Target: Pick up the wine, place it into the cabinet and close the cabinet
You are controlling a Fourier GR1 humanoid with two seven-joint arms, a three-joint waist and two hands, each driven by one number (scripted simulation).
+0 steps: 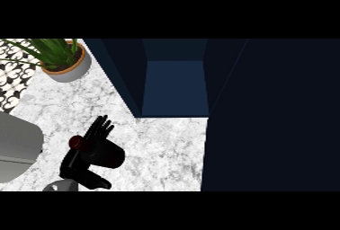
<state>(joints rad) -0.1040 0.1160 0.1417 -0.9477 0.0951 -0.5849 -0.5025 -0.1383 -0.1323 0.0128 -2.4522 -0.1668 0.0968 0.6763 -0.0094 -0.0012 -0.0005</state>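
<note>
1. Wine bottle [100,152]: is in the lower left of the frame, dark, with a red cap end pointing toward the upper left. It is upright rather than tilted on its side, seen from above, and whether it rests on the worktop or is lifted clear cannot be told from this view.
2. Left robot hand [85,158]: enters from the lower edge on a grey forearm and reaches around the bottle, the thumb curling below it and the fingers [100,128] rising past its neck, partly straightened. The hand appears still open around the bottle, about to close on it; this is a judgement.
3. Right robot hand: does not show anywhere in the frame.
4. Cabinet [174,85]: dark blue, in the upper centre, with its interior floor visible as a paler blue panel. It stands open, well apart from the bottle, to the upper right of it.
5. Cabinet door [266,117]: the large dark panel filling the right of the frame, swung outward over the worktop. It probably has to stay so until the bottle is inside, then be shut.
6. Worktop [159,143]: white marbled stone, bare between bottle and cabinet.
7. Potted plant [65,60]: upper left, green leaves in a pale pot.
8. Patterned tiles [13,81]: black and white, far left edge.
9. Grey rounded object [16,146]: left edge, identity unclear.
</note>
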